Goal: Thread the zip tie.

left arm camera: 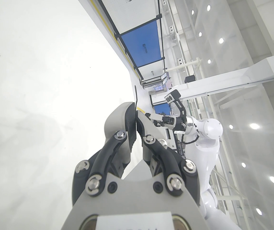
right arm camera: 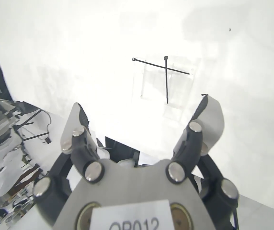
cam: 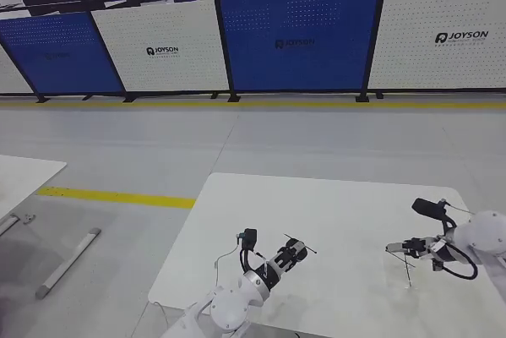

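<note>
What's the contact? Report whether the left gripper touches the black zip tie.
Touching. Left wrist view: the left gripper is shut on the zip tie, the strip sticking out from between its pressed pads.

Black zip tie [left arm camera: 135, 96]; white table [cam: 337, 220]; blue and white panels [cam: 299, 34]

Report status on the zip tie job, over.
Left gripper shut on one zip tie, end poking past the jaws. Right gripper open above two crossed zip ties lying on a clear plastic box on the table. Nothing seen blocking them.
</note>
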